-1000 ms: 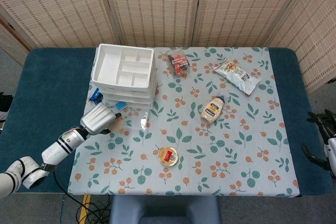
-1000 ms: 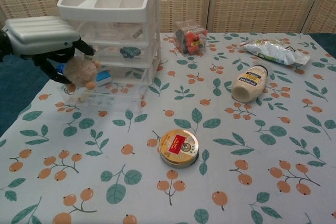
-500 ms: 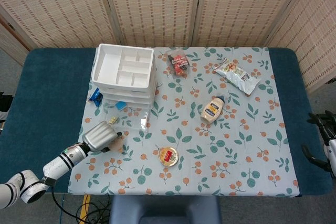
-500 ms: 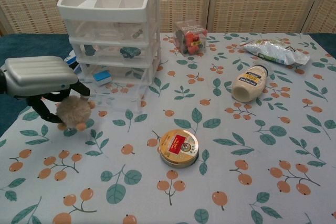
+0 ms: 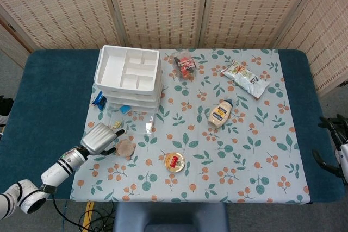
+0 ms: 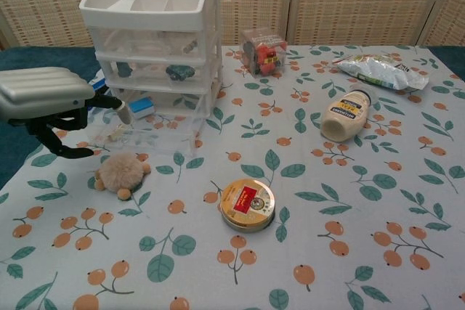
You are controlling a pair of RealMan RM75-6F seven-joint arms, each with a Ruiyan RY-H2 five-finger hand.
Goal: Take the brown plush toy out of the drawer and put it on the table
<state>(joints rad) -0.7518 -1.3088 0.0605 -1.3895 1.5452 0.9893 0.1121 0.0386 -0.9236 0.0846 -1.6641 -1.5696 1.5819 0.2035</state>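
Note:
The brown plush toy point(image 5: 126, 148) point(image 6: 120, 173) lies on the floral tablecloth, in front of the pulled-out bottom drawer point(image 5: 132, 121) point(image 6: 154, 133) of the white drawer unit point(image 5: 128, 75) point(image 6: 155, 41). My left hand point(image 5: 100, 138) point(image 6: 49, 102) hovers just left of and above the toy, fingers spread apart and holding nothing. A small gap separates the hand from the toy. At the right edge of the head view my right hand point(image 5: 331, 148) shows, its fingers dark; the frame cuts it off.
A round yellow tin point(image 5: 174, 162) point(image 6: 248, 205) sits right of the toy. A mayonnaise bottle point(image 5: 219, 113) point(image 6: 347, 116), a snack bag point(image 5: 245, 78) point(image 6: 381, 71) and a clear box of red items point(image 5: 184, 65) point(image 6: 264, 51) lie farther right and back. One blue packet sits beside the drawers, another blue item in the open drawer.
My left hand carried the plush toy down and forward from the drawer, set it on the cloth and let go. The hand has since lifted slightly, fingers spread.

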